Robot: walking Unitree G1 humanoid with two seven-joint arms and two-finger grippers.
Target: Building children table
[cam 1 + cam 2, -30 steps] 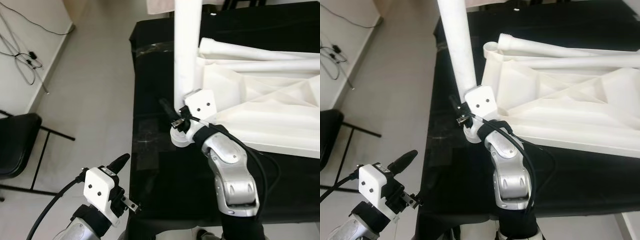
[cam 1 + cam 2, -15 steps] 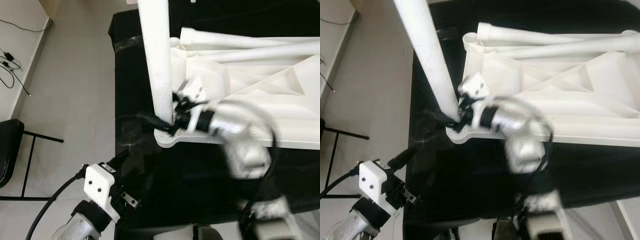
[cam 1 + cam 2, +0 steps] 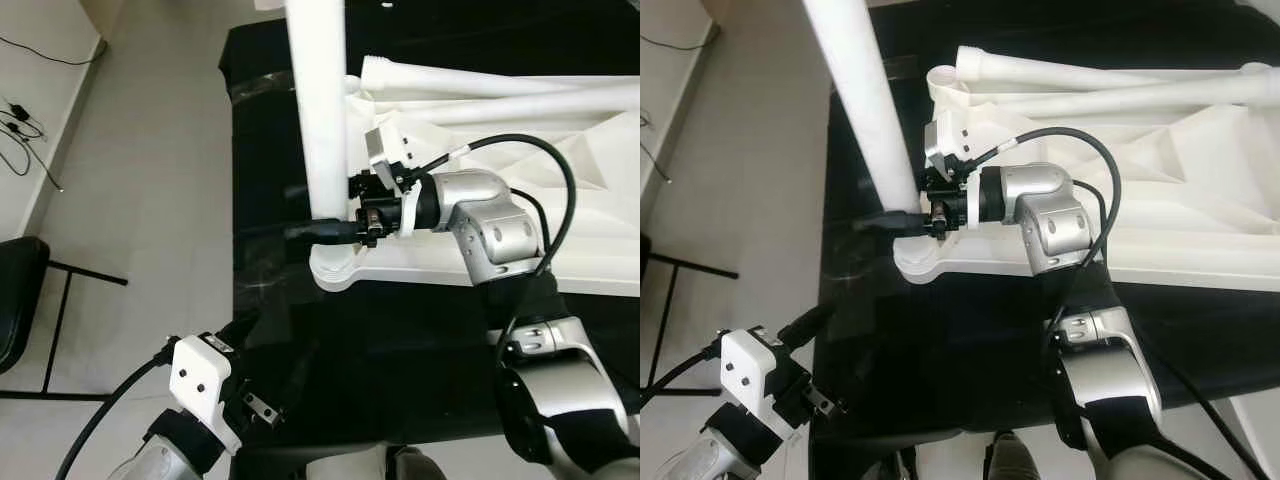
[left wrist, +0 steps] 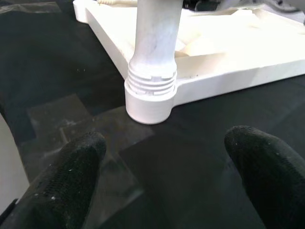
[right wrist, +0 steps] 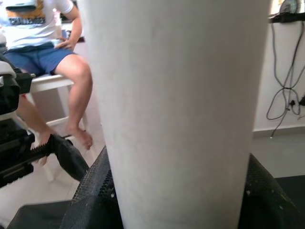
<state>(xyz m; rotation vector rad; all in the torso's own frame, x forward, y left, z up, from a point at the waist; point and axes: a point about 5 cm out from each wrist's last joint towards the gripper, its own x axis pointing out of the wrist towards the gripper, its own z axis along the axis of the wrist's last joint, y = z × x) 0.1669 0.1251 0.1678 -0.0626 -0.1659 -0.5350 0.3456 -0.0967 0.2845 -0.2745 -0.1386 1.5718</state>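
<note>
My right gripper (image 3: 335,228) is squeezed tight around the white leg (image 3: 318,110), low down near the round corner hole (image 4: 148,102) of the upside-down table top (image 3: 560,220) on the black cloth (image 3: 400,350). The leg stands up in that hole. My left gripper (image 4: 167,171) waits nearby with its fingers wide apart. If I push crooked, the leg could jam, or the top could slide on the cloth
</note>
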